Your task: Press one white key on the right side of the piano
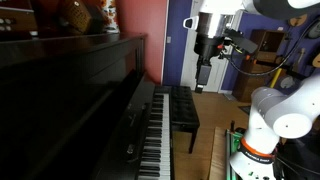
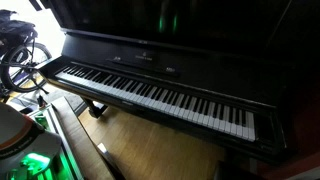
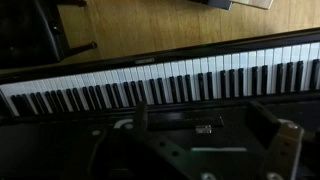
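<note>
While the glossy black piano (image 1: 70, 90) fills the left of the room, its keyboard (image 1: 155, 130) running near to far, the white arm (image 1: 282, 108) stands at right; the gripper (image 1: 203, 80) hangs well above the keyboard's middle, fingers (image 3: 268, 125) spread wide, holding nothing.

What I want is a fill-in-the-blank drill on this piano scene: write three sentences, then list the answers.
1. The gripper hangs ____ the keys of the piano, touching none of them.
2. In the wrist view its jaws stand ____, with nothing between them.
3. The floor under the piano is made of ____.

Missing words: above; open; wood.
</note>
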